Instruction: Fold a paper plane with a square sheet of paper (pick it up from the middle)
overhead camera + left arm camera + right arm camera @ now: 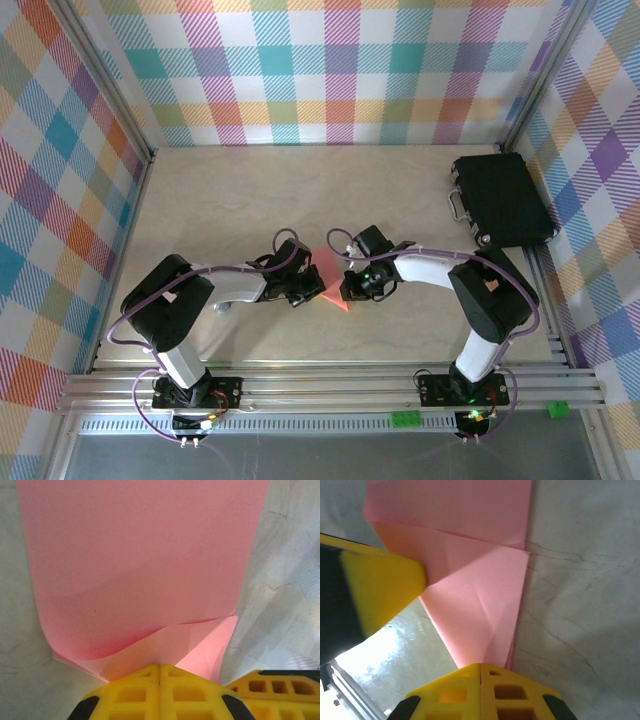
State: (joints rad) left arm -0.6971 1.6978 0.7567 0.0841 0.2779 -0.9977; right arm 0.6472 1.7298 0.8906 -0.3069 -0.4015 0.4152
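The salmon-pink sheet of paper (332,272) lies partly folded between both grippers at the table's middle front. In the left wrist view the paper (140,555) curls up in layers from my left gripper (160,666), whose yellow jaws are shut on its near edge. The right wrist view shows diagonal folds in the paper (475,595), which tapers to a point pinched in my right gripper (480,665). From above, the left gripper (308,290) and right gripper (350,288) face each other a few centimetres apart. A yellow finger (380,590) of the left gripper touches the paper's left side.
A black case (500,200) with a silver handle lies at the back right of the pale table (300,190). Checked walls close in the left, back and right. An aluminium rail (330,385) runs along the near edge.
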